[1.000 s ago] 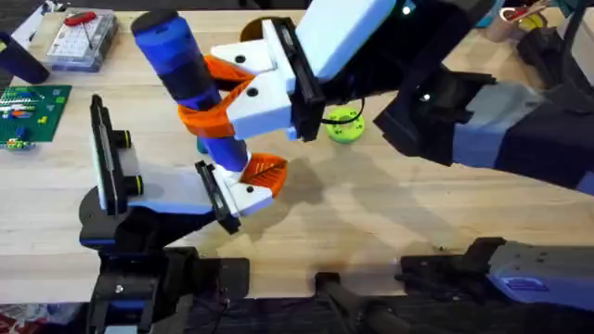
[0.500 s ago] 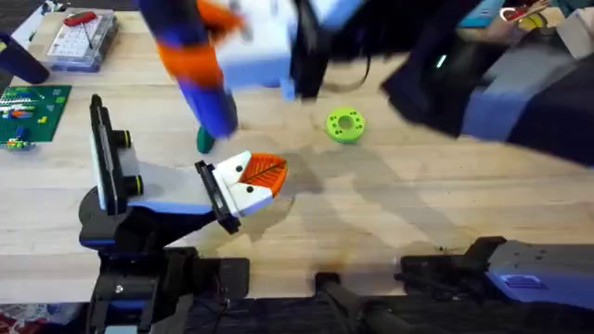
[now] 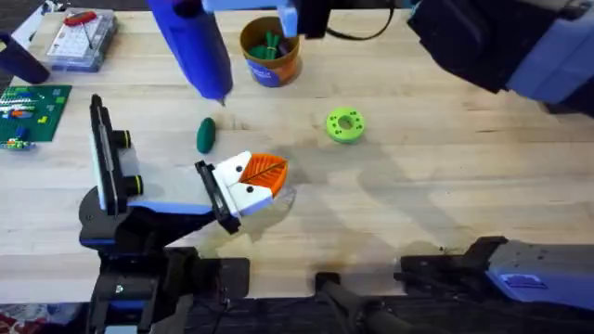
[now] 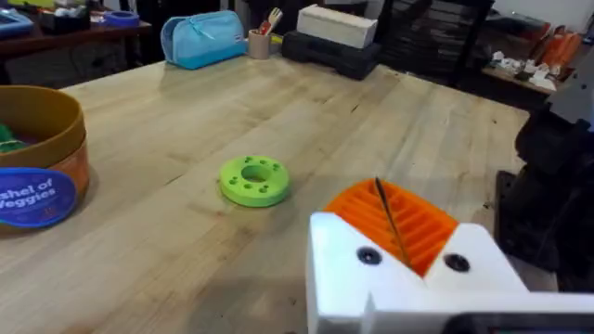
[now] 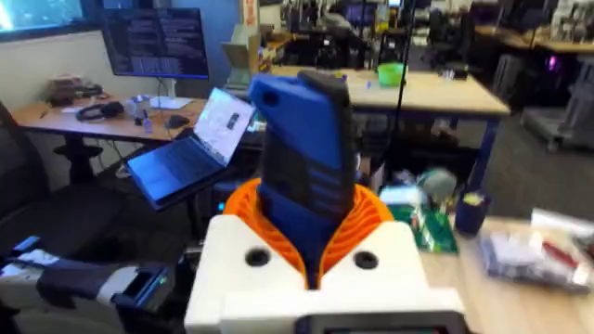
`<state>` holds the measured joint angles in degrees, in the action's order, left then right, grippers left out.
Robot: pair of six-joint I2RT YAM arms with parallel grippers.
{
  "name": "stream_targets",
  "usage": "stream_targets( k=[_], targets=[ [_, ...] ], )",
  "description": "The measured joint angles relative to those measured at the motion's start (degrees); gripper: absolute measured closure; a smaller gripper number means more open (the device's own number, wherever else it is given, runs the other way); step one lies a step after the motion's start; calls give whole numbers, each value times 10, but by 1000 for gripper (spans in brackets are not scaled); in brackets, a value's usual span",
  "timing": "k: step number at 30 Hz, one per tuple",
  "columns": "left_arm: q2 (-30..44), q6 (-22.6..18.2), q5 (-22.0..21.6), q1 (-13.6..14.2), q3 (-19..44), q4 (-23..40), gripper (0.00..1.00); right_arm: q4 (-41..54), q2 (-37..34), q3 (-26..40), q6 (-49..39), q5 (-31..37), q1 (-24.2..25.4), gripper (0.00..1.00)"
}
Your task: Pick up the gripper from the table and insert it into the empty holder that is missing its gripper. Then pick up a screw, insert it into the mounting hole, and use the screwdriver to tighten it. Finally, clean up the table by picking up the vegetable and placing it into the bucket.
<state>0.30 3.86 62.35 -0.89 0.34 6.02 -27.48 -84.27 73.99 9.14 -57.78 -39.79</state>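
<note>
The blue screwdriver [image 3: 197, 51] hangs tilted over the table's far left, its thin tip well above the wood. My right gripper [image 5: 311, 232] is shut on the screwdriver [image 5: 306, 158], which sits between the orange pads. The dark green vegetable [image 3: 205, 134] lies on the table below that tip. The orange-brown bucket [image 3: 270, 51] with a blue label stands at the back and holds green items. My left gripper [image 3: 263, 174] rests low beside the vegetable, orange pads pressed together [image 4: 399, 223]. The orange gripper finger is fitted in its holder on my left arm.
A lime green ring [image 3: 345, 125] with holes lies mid-table, right of the vegetable. At the far left are a green circuit board [image 3: 28, 109] and a clear box [image 3: 82, 39] with a red-handled tool. A black plate [image 3: 100, 153] with yellow knobs stands by the left arm.
My right gripper has carried the screwdriver up and toward the far edge, uncovering the bucket and the vegetable. The left arm has stayed still.
</note>
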Motion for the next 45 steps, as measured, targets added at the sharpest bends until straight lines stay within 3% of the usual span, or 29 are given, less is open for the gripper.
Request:
stream_targets(
  k=[7,16,21,22,31,34,38,45],
  targets=[
    [0,0,0,0,0,0,990,198,0,2,-74,91,1,977],
    [0,0,0,0,0,0,990,553,-3,110,-219,315,47,978],
    [0,0,0,0,0,0,990,678,-2,164,-284,490,46,978],
    [0,0,0,0,0,0,990,738,-2,167,-317,585,46,978],
    [0,0,0,0,0,0,990,946,-29,170,-433,744,61,978],
    [0,0,0,0,0,0,990,967,-64,168,-444,765,91,978],
    [0,0,0,0,0,0,990,928,-98,151,-443,763,148,978],
    [0,0,0,0,0,0,990,838,-103,61,-498,759,268,978]
  ],
)
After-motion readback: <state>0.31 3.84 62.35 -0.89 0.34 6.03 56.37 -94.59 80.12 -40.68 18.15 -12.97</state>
